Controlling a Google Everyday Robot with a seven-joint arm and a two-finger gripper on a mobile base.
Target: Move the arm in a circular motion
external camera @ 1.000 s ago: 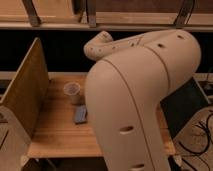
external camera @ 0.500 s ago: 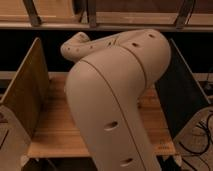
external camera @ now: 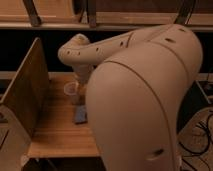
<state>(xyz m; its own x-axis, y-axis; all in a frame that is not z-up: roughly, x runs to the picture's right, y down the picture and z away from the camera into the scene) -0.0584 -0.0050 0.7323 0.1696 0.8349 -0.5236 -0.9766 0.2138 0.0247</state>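
Cream-beige bulk fills most of the view: the arm rises from the lower right, its thick rounded upper segment curving across the frame and narrowing to a bent elbow at the upper left. From that bend a slimmer segment drops toward the wooden table. Small dark oval holes dot its shell. The gripper must sit at the lower end of that descending segment, well above the table's far middle, but it is largely hidden by the arm itself, and whether the claw is released or clenched I cannot tell; nothing appears to be held.

On the table, close beside the descending segment, stands a small clear cup. Nearer the front of the table lies a flat dark grey object, partly covered by the arm. A tall wooden side panel stands upright along the table's left edge. Behind the table runs a dark recess under a wooden shelf.

As for progress, one moment cannot show how much of a circle has been traced. The arm is bent over the table's left half, a pose consistent with being somewhere along a loop. Judged from this alone, the circular motion is not visibly complete.
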